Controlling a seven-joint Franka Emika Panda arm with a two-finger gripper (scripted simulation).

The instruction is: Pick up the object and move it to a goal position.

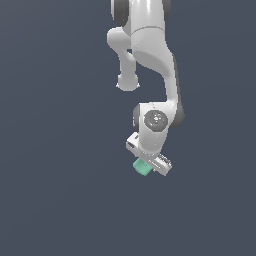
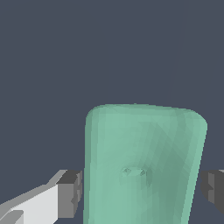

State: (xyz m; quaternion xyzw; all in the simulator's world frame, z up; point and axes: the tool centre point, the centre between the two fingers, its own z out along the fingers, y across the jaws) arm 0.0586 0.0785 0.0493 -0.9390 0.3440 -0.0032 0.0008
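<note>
Mint-green block (image 2: 142, 168) btwn fingers (image 2: 70, 192), touching neither.

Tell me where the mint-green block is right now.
The mint-green block sits just below the middle of the exterior view, directly under the white gripper. In the wrist view it lies between the two grey fingers.

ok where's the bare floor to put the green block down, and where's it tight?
Bare grey surface lies on both sides of the arm in the exterior view, and below the gripper. The only crowded spot is at the gripper itself, where the mint-green block sits between the finger pads.
</note>
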